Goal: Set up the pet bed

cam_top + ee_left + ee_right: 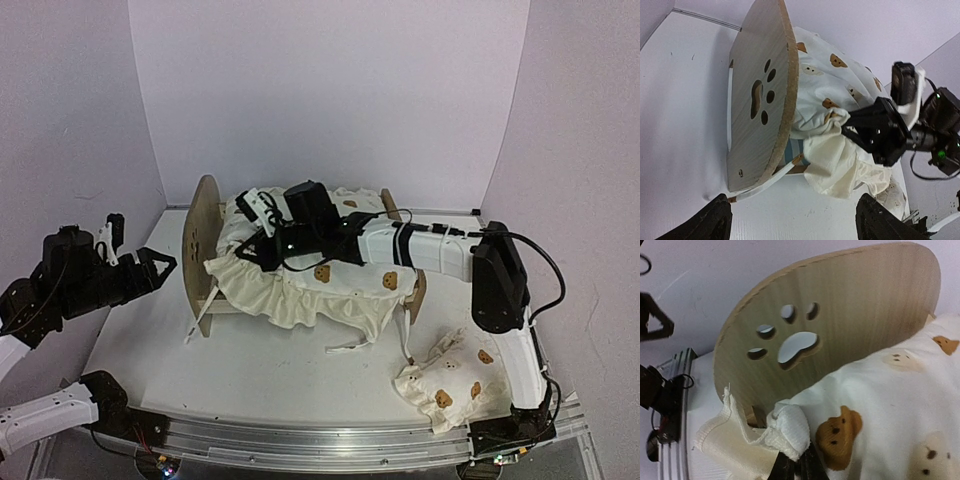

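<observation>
The pet bed (205, 250) stands mid-table, its paw-print headboard (760, 100) on the left and a strip of its striped base (792, 150) showing underneath. The cream bear-print cushion (300, 290) lies bunched over the frame, its ruffle hanging off the near side. My right gripper (247, 250) reaches across the bed and is shut on the cushion's corner (790, 427) close to the headboard (840, 315). In the left wrist view that gripper (846, 128) pinches the fabric. My left gripper (160, 268) hovers open left of the headboard, its fingers (715, 220) apart with nothing between them.
A small bear-print pillow (445, 390) lies at the front right beside the right arm's base. Loose white ties (350, 345) trail onto the table in front of the bed. White walls close in the back and both sides.
</observation>
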Controlling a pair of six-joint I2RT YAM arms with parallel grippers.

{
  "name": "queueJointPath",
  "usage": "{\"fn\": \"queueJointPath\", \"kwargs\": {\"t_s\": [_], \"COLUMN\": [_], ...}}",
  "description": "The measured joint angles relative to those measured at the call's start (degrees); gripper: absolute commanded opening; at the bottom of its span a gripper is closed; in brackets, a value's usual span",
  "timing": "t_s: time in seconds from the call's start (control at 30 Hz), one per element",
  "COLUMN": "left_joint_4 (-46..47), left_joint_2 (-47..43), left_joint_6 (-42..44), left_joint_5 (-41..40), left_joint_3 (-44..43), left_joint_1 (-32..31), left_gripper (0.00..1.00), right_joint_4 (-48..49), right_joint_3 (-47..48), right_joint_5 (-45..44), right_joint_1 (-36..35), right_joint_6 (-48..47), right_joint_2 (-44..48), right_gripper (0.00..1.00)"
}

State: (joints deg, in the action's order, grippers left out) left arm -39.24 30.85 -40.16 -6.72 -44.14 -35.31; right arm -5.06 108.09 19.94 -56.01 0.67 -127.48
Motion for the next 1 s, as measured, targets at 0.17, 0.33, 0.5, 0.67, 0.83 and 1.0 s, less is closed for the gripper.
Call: {"fn": "queueJointPath", "kwargs": {"t_s": [0.17, 0.33, 0.5, 0.67, 0.83, 1.0], "left_joint_4": [0.0, 0.5, 1.7, 4.1, 14.8, 24.4], "left_joint_2": [0.7, 1.7, 7.0, 12.7, 12.3, 12.6], "left_joint_6": [2.3, 3.3, 6.0, 11.6, 21.5, 33.5], "left_joint_5": [3.7, 7.7, 13.6, 15.7, 15.7, 16.3], "left_joint_3": [-1.6, -3.0, -5.0, -7.1, -4.7, -1.5], "left_joint_1": [0.0, 0.0, 0.0, 0.0, 0.0, 0.0], "left_gripper": [0.83, 0.72, 0.56, 0.45, 0.48, 0.48], "right_joint_4": [-0.2, 0.8, 1.8, 4.4, 8.1, 10.6], "right_joint_3": [0.0, 0.1, 0.7, 0.7, 0.7, 0.7], "right_joint_5": [10.6, 17.0, 21.1, 23.6, 25.8, 28.0], "right_joint_1": [5.5, 6.9, 7.4, 8.7, 10.5, 11.8], "right_joint_6": [12.6, 21.2, 26.6, 31.7, 37.6, 41.7], "right_joint_2": [0.0, 0.0, 0.0, -0.1, -0.2, -1.2], "right_gripper": [0.00, 0.00, 0.00, 0.00, 0.00, 0.00]}}
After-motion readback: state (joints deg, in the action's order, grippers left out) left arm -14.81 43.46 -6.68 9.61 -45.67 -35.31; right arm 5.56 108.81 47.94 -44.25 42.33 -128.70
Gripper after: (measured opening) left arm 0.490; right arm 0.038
